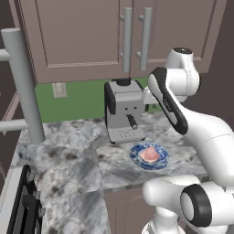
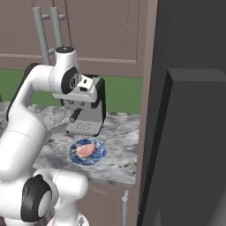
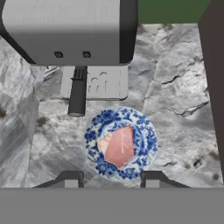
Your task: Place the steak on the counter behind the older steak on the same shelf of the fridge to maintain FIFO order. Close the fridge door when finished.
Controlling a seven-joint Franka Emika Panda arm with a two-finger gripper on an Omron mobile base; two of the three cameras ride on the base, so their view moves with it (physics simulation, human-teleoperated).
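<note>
Fingertips of the hand (image 3: 112, 179) stand apart at the bottom of the hand view, with nothing between them; the hand hangs above the plate and looks down on it. Just beyond them lies a round blue-and-white patterned plate (image 3: 120, 143) on the grey-and-white marbled stone tabletop (image 3: 175, 100). On the plate rests the pale pink raw steak with a lighter edge (image 3: 117, 146), lying flat near the middle of it.

In the left base view the same plate (image 1: 149, 156) with the steak (image 1: 149, 155) sits near the front edge of the tabletop (image 1: 68, 160), beside the white arm. Behind the plate, close to it but not touching, stands a silver and black espresso machine (image 1: 122, 111) with a dark handle pointing forward. Behind the machine is a green wall strip, and above it are brownish-mauve wall cabinets with long grey handles (image 1: 127, 39).

In the right base view a tall dark grey panel of the fridge (image 2: 185, 114) rises to the right of the tabletop.
</note>
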